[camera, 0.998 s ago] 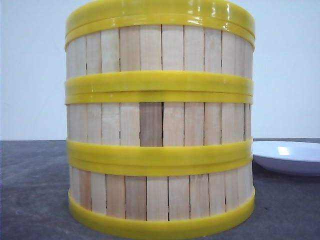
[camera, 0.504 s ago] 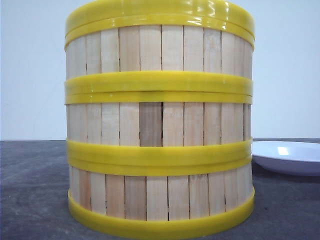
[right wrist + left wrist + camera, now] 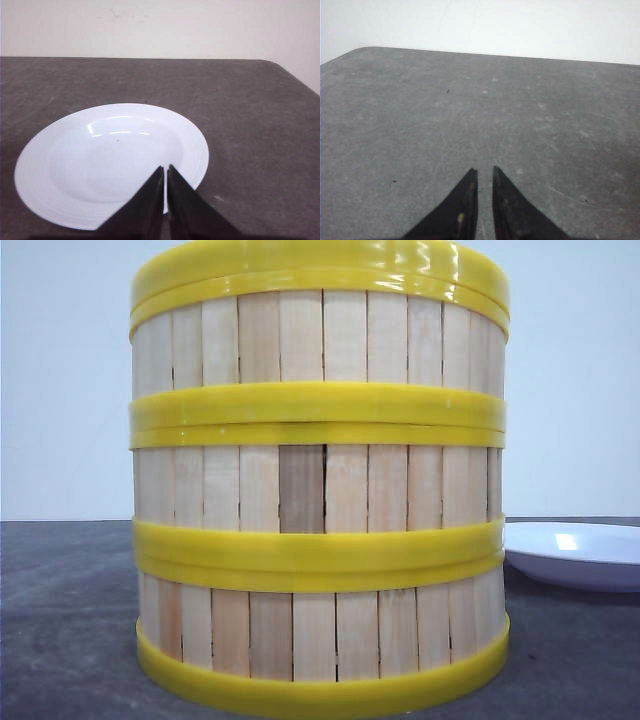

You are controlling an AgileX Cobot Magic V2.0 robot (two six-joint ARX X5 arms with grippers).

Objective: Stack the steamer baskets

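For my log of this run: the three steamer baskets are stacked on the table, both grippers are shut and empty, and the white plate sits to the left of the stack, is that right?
Not quite: the front view shows the white plate to the right of the stacked steamer baskets, not the left. The rest holds: the left gripper and right gripper are shut and empty above the table.

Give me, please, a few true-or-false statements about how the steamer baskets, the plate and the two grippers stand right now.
1. The three steamer baskets stand in one stack. True.
2. The white plate sits on top of the stack. False: it rests on the table, to the stack's right.
3. The right gripper holds a basket. False: it is shut and empty, over the plate.
4. The left gripper holds nothing. True.
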